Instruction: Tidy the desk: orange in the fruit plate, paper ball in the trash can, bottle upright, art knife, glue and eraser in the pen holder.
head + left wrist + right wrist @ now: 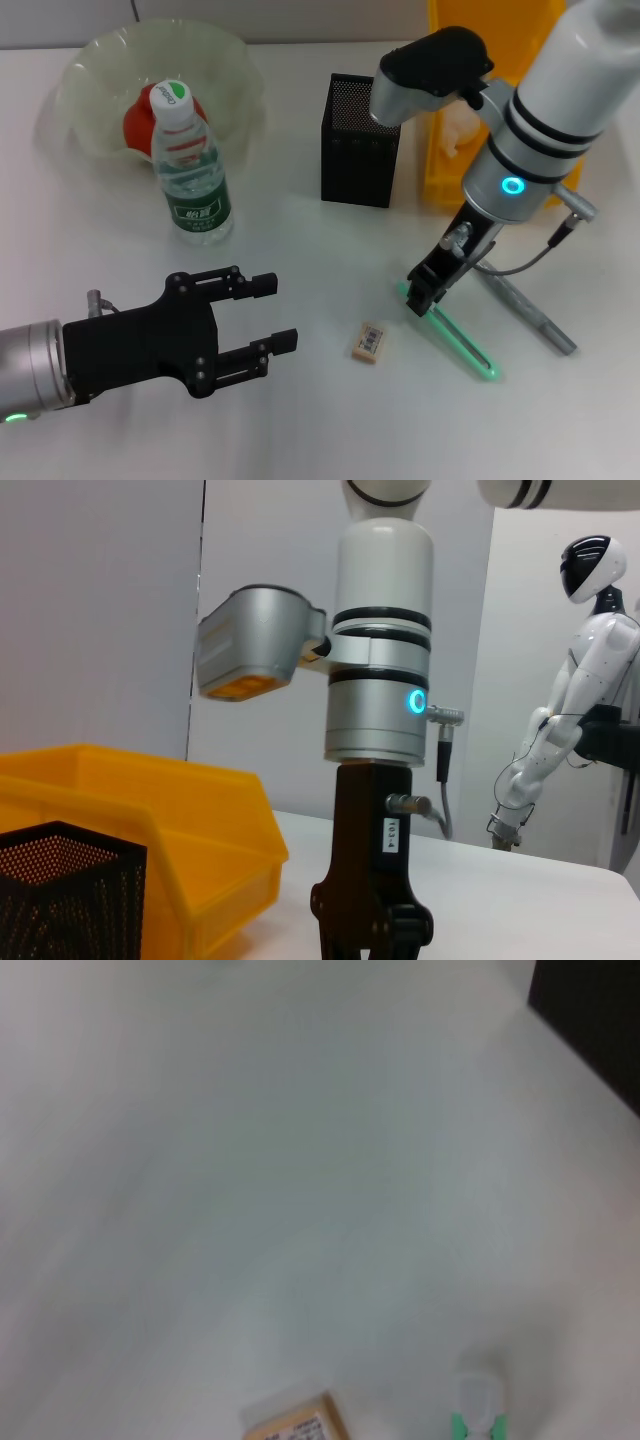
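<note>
Left gripper [268, 318] low over the desk [300, 420] at the near left, fingers apart, nothing between them. Beyond it, up the desk: bottle [190, 170] standing upright, cap on, touching the front rim of the fruit plate [90, 80]. Orange [140, 120] inside that plate, mostly hidden behind the bottle's neck.

Eraser [369, 341] flat on the desk, just off the left gripper's fingertips toward the right arm, roughly between the two grippers, touching neither (label face up).

Pen holder [361, 140] upright, well beyond the right gripper, toward the back of the desk; contents not visible. Also seen as a dark mesh corner [60, 890] in the left wrist view, in front of the trash can [180, 840].

Right gripper [421, 295] down at desk level, its tip at the far end of a thin green stick-like tool [462, 343] lying flat; cannot tell whether the jaws are apart or closed, or whether touching the tool. Green tip [478, 1422] and eraser corner [295, 1423] both at the edge of the right wrist view. Grey pen-shaped tool [530, 312] flat on the desk just past the right gripper on its outer side, roughly parallel to the green one.

Yellow trash can at the back right, behind the right arm, beside the pen holder. Paper ball [455, 130] inside it, partly hidden by the arm.
</note>
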`<state>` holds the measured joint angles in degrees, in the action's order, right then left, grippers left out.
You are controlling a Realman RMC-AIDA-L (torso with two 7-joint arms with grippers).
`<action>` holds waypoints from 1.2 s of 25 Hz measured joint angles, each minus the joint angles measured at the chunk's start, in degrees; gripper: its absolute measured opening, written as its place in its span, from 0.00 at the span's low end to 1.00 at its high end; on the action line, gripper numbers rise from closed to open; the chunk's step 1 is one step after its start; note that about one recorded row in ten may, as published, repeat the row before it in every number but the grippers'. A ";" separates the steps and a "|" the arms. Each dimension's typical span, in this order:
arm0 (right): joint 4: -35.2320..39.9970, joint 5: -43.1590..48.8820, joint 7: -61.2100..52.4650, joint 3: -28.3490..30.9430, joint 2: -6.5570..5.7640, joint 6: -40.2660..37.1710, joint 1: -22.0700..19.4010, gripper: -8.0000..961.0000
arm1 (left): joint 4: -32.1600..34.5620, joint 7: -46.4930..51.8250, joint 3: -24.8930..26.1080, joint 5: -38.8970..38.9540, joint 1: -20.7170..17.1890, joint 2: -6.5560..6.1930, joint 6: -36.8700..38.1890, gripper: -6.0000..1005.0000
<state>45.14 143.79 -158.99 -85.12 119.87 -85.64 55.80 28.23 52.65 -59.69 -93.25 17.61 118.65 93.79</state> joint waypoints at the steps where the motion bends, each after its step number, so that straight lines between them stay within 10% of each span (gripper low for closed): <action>1: 0.00 0.00 0.00 0.00 0.00 0.00 0.00 0.19 | -0.01 0.00 0.01 0.00 0.00 0.00 0.00 0.60; 14: 26.63 -8.36 7.15 3.11 -0.53 3.10 -19.93 0.19 | 0.05 0.00 0.01 1.08 0.11 0.00 -0.10 0.60; 30: 19.98 -43.71 42.65 19.59 -0.54 7.22 -29.91 0.19 | -0.02 0.10 0.01 1.70 0.27 0.13 0.16 0.60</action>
<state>65.12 100.08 -116.35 -65.53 119.33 -78.42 25.89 28.21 52.74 -59.67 -91.54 17.88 118.78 93.95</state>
